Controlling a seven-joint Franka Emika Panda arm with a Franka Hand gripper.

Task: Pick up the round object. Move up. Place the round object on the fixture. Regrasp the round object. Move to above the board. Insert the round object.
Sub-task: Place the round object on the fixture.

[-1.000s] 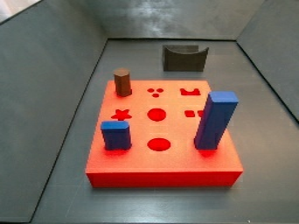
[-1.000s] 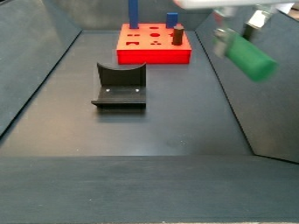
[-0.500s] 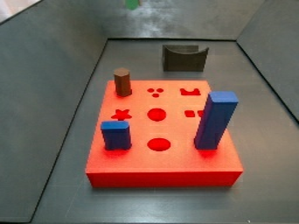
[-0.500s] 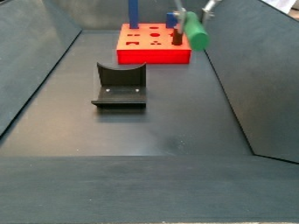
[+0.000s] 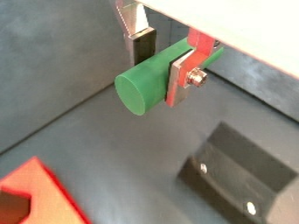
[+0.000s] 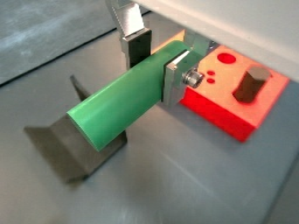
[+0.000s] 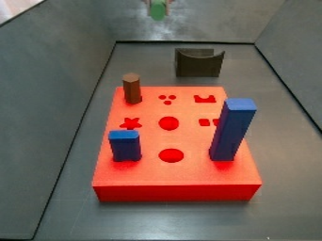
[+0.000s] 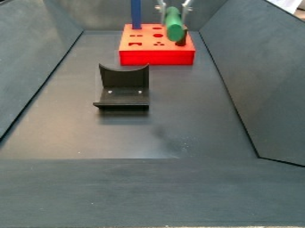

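The robot's two-finger gripper (image 5: 162,63) hangs high above the dark grey surface (image 8: 155,125), its jaws closed on the slim green cylindrical peg (image 6: 122,103). In both wrist views the flat silver fingers (image 6: 177,77) clamp the peg near one end, so most of its length sticks out past them (image 5: 147,84).

In a side view the peg (image 8: 174,24) shows tilted in the air near the large red square board (image 8: 156,46), with the gripper above it largely cut off by the picture's upper edge. In a side view only a small green patch of the peg (image 7: 158,9) is visible at the very top, beyond the small dark grey notched fixture (image 7: 199,62).

The fixture (image 8: 121,86) stands on the surface, apart from the board (image 7: 176,141). The board carries a short brown cylinder (image 7: 132,88), a tall blue block (image 7: 233,129) and a short blue block (image 7: 123,145) set in its holes. A wrist view shows the brown cylinder (image 6: 249,86) on the board below the gripper (image 6: 158,66).
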